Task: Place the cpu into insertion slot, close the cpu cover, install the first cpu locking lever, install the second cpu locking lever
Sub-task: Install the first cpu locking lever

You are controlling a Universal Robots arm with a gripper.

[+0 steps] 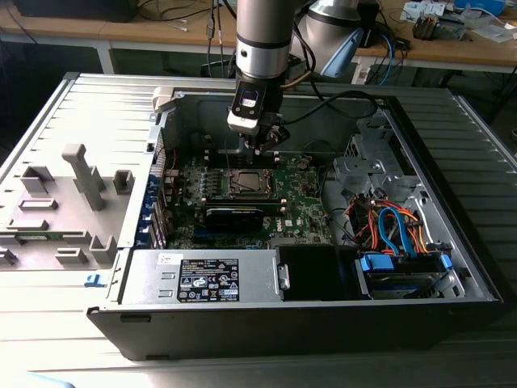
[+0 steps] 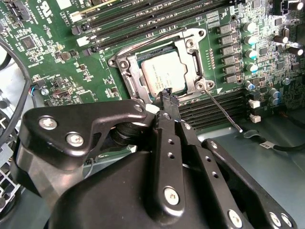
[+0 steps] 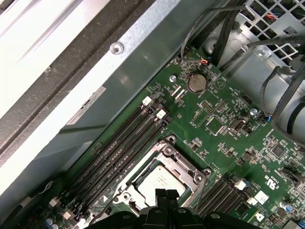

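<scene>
While benches (image 1: 97, 31) stand behind, grey slats (image 1: 105, 105) bear the case (image 1: 283, 319) and cpu (image 2: 161, 76).

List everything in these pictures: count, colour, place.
cpu: one, silvery-grey, in the insertion slot
cpu cover: one, silver, flat over the cpu
locking levers: two, metal, one angled out from the slot
motherboard: one, green, inside the case
memory slots: several, black, both sides of the slot
power supply box: one, grey, black label, case's near edge
cables: several, orange, blue, red, exterior view's right
arm: one, silver, above the case
hand: one, black, shut, over the cover's edge
</scene>
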